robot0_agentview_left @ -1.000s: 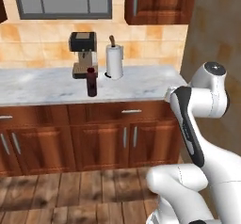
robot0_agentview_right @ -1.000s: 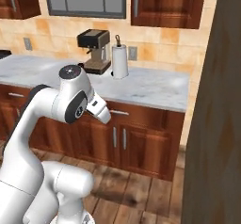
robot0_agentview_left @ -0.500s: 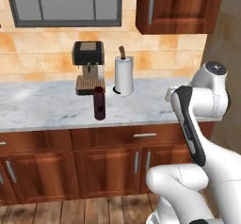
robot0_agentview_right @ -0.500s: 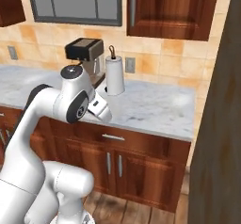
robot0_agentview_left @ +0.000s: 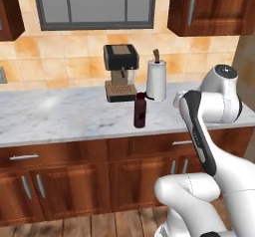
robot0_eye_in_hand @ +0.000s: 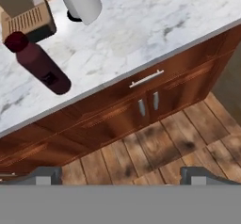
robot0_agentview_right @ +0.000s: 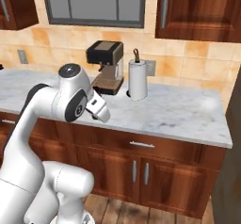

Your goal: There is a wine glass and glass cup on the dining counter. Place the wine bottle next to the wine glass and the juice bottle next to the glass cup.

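Juice bottle [robot0_agentview_left: 140,110] on marble counter [robot0_agentview_left: 60,119]

Glossy white robot arm [robot0_agentview_left: 214,146] with rounded, bulbous links, dark grey joint bands and a grey cap on the topmost joint. Two small dark grey fingertips [robot0_eye_in_hand: 44,175] on the end effector [robot0_eye_in_hand: 122,176].

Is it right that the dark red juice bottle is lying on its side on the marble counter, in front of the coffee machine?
Not quite. The juice bottle is standing upright, not lying on its side; the left base view shows it. The rest holds: it stands on the marble counter, in front of the coffee machine.
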Robot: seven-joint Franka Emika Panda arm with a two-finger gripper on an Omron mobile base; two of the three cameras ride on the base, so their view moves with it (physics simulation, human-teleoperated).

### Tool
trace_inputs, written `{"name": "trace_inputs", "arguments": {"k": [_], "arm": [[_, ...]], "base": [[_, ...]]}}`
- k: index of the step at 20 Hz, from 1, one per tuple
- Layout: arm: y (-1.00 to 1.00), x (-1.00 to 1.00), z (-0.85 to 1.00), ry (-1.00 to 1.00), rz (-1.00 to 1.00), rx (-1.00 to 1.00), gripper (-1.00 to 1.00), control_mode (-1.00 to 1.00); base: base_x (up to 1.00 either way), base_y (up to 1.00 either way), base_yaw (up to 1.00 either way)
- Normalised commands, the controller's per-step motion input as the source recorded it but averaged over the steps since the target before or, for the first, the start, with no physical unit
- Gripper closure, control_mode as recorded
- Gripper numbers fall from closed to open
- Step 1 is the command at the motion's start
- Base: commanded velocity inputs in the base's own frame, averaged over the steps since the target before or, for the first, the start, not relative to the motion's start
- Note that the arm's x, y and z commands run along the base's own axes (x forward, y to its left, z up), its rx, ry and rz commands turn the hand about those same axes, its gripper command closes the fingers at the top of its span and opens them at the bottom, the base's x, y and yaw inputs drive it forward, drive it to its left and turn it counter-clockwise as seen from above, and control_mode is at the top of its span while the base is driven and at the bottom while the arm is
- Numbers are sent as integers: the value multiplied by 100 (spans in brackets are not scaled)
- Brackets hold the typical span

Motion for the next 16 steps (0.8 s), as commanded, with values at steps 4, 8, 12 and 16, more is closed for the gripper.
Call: {"name": "trace_inputs", "arguments": {"k": [4,8,12,16], "arm": [[0,0,0,0,0,0,-100,100],[0,0,0,0,0,0,-100,100],[0,0,0,0,0,0,-100,100],[0,0,0,0,0,0,-100,100]], "base": [[1,51,-21],[0,50,-19],[0,52,-9],[0,43,-5]]}}
